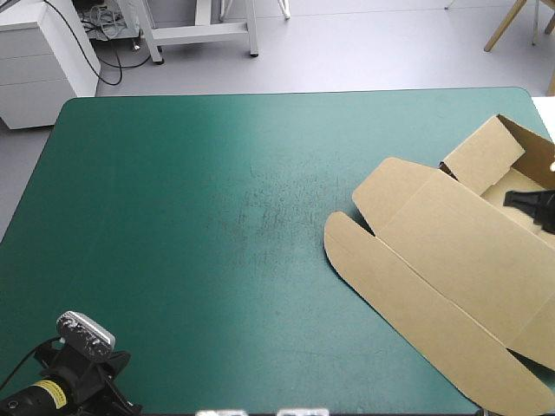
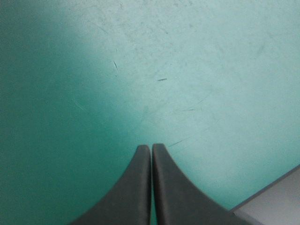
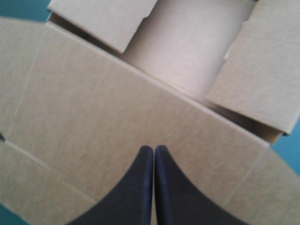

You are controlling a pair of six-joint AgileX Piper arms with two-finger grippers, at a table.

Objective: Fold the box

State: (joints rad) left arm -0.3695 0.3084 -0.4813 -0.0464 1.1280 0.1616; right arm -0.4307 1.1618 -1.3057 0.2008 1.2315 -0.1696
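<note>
The box (image 1: 460, 251) is seen as an open tray with its lid laid flat: brown board, creased into panels, with a broad lid panel and a long outer strip whose ends are rounded. Two rounded tabs are seen at the lid's left end. The tray part is formed at the box's far right end, where walls are raised and two side flaps are tilted inward over the tray floor, as shown in the right wrist view. The box (image 3: 117, 93) is placed on the right part of the teal-green cover (image 1: 217, 217), set at a slant, with the tray toward the cover's far right and the lid strip reaching toward the cover's near edge. The right gripper (image 3: 153, 149) is found above the lid panel, just short of the fold where lid and tray meet; its black fingers are pressed together into one point, and no board is held between them. The board is not touched. In the high view this gripper (image 1: 531, 204) is seen at the cover's right edge, over the tray end. The left gripper (image 2: 151, 149) is likewise closed on nothing, over bare cover (image 2: 187, 70) at the cover's near left corner, well apart from the box
</note>
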